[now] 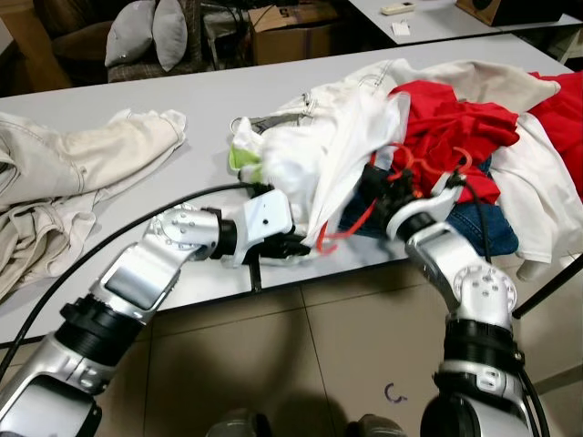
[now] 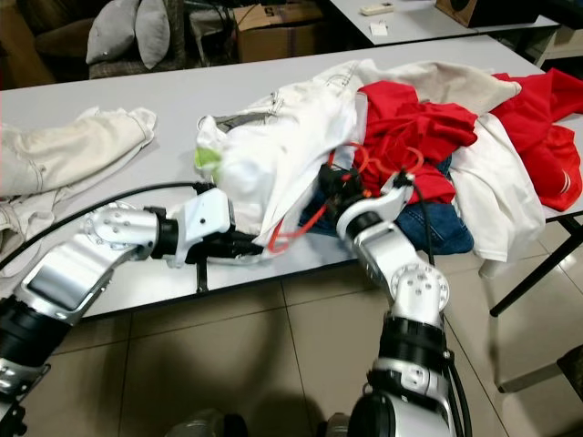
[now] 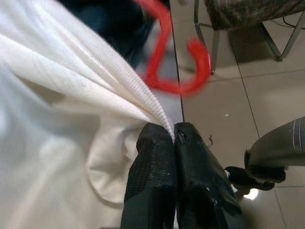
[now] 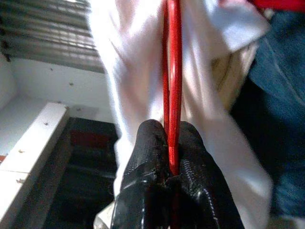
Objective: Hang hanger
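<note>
A red plastic hanger [image 1: 349, 225] sits partly inside a white garment [image 1: 339, 144] at the table's front edge, and its hook [image 3: 191, 61] pokes out past the cloth. My right gripper [image 1: 379, 183] is shut on a thin red bar of the hanger [image 4: 172, 71], with the cloth draped around it. My left gripper [image 1: 301, 244] is low at the table edge. It is shut on the white garment's hem [image 3: 157, 114], which is pulled taut from the pinch. The rest of the hanger is hidden under the fabric.
On the grey table [image 1: 209, 100] a heap of clothes lies at the right: red shirts [image 1: 455, 127], white tops and blue jeans [image 1: 481, 226]. Beige clothes [image 1: 73, 155] lie at the left. A black cable [image 1: 109, 238] runs along my left arm. A cardboard box [image 1: 291, 36] and cushions [image 1: 146, 32] stand behind.
</note>
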{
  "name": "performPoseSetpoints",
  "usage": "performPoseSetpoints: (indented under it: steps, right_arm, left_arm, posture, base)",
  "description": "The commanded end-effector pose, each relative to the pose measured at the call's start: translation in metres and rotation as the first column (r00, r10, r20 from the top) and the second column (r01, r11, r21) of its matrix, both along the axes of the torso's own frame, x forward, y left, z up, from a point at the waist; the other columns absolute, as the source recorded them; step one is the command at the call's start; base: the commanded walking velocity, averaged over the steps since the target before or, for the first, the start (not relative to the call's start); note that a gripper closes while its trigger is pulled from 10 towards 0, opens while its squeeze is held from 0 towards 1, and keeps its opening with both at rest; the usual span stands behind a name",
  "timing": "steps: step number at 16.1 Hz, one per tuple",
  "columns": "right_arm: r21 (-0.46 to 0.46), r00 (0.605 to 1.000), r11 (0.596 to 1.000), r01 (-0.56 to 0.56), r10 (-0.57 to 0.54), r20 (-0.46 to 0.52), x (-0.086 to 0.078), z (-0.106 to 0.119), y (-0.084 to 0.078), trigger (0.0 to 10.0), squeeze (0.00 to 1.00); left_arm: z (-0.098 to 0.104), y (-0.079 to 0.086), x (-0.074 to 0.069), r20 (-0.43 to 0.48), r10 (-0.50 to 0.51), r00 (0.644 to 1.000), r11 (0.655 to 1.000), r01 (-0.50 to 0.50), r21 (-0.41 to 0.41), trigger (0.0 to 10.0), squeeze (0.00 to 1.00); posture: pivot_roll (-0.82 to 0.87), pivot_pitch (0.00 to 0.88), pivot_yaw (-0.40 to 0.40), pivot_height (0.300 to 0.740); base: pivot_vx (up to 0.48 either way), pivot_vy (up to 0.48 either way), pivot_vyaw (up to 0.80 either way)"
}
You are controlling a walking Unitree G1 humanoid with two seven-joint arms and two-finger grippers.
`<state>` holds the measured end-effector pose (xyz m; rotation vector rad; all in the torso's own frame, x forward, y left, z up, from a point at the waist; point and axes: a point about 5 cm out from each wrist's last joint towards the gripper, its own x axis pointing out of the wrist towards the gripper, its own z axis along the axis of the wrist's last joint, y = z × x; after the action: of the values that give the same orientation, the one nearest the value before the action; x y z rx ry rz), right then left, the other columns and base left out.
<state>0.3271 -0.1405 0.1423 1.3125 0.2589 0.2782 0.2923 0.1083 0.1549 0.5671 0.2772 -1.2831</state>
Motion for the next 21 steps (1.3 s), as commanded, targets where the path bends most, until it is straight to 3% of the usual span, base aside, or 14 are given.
performPoseSetpoints:
  steps: [1, 4, 6, 8, 10, 11, 15, 17, 18, 19, 21]
  right_arm:
    - [0.036, 0.995, 0.995, 0.088, -0.09, 0.049, 0.005, 0.013, -0.014, 10.0, 0.0]
    - [0.042, 0.989, 0.993, 0.114, -0.118, 0.085, 0.012, 0.021, -0.016, 10.0, 0.0]
    - [-0.083, 0.991, 0.992, 0.095, -0.086, 0.106, 0.012, 0.019, -0.013, 10.0, 0.0]
    - [-0.165, 0.991, 0.981, 0.101, -0.084, 0.108, 0.014, 0.015, -0.012, 10.0, 0.0]
    - [-0.166, 0.988, 0.978, 0.126, -0.108, 0.11, 0.015, 0.015, -0.015, 10.0, 0.0]
    - [-0.162, 0.986, 0.977, 0.135, -0.116, 0.122, 0.016, 0.018, -0.016, 10.0, 0.0]
    - [-0.176, 0.984, 0.976, 0.126, -0.1, 0.15, 0.017, 0.021, -0.011, 10.0, 0.0]
    - [-0.193, 0.984, 0.977, 0.087, -0.055, 0.169, 0.017, 0.024, -0.003, 10.0, 0.0]
    - [-0.219, 0.984, 0.973, 0.07, -0.031, 0.175, 0.016, 0.024, -0.001, 10.0, 0.0]
    - [-0.284, 0.982, 0.958, 0.024, 0.031, 0.187, 0.014, 0.023, 0.006, 10.0, 0.0]
    - [-0.353, 0.971, 0.934, -0.044, 0.123, 0.204, 0.008, 0.024, 0.015, 10.0, 0.0]
  left_arm:
    - [-0.011, 0.001, -0.003, -0.031, -0.012, 0.999, 0.999, 0.013, 0.039, 0.0, 0.0]
    - [-0.015, 0.0, -0.008, -0.09, -0.046, 0.995, 0.999, 0.046, 0.003, 0.0, 0.0]
    - [0.001, -0.008, -0.01, -0.138, -0.05, 0.989, 0.987, 0.028, -0.158, 0.0, 0.0]
    - [0.018, -0.013, -0.017, -0.179, -0.133, 0.975, 0.958, 0.08, -0.276, 0.0, 0.0]
    - [0.021, -0.014, -0.03, -0.247, -0.224, 0.943, 0.943, 0.145, -0.301, 0.0, 0.0]
    - [0.024, -0.016, -0.04, -0.297, -0.29, 0.91, 0.924, 0.185, -0.336, 0.0, 0.0]
    - [0.035, -0.019, -0.048, -0.344, -0.356, 0.869, 0.896, 0.212, -0.39, 0.0, 0.0]
    - [0.037, -0.024, -0.034, -0.265, -0.24, 0.934, 0.912, 0.124, -0.39, 0.0, 0.0]
    - [0.039, -0.024, -0.028, -0.245, -0.196, 0.95, 0.913, 0.086, -0.399, 0.0, 0.0]
    - [0.046, -0.026, -0.018, -0.202, -0.141, 0.969, 0.897, 0.038, -0.441, 0.0, 0.0]
    - [0.066, -0.028, -0.012, -0.177, -0.143, 0.974, 0.838, 0.024, -0.545, 0.0, 0.0]
  posture:
    - [-0.14, 0.0, 0.061, 0.74]
    - [-0.14, 0.0, 0.061, 0.74]
    - [-0.14, 0.0, 0.059, 0.74]
    - [-0.14, 0.0, 0.059, 0.74]
    - [-0.14, 0.0, 0.059, 0.74]
    - [-0.14, 0.0, 0.059, 0.74]
    - [-0.14, 0.0, 0.048, 0.74]
    - [-0.14, 0.0, 0.046, 0.74]
    - [-0.14, 0.0, 0.046, 0.74]
    - [-0.14, 0.0, 0.046, 0.74]
    - [-0.14, 0.0, 0.044, 0.74]
  base:
    - [0.0, 0.0, 0.0]
    - [0.0, 0.0, 0.0]
    - [0.0, 0.0, 0.0]
    - [0.0, 0.0, 0.0]
    - [0.0, 0.0, 0.0]
    - [0.0, 0.0, 0.0]
    - [0.0, 0.0, 0.0]
    - [0.0, 0.0, 0.0]
    - [0.0, 0.0, 0.0]
    - [0.0, 0.0, 0.0]
    - [0.0, 0.0, 0.0]
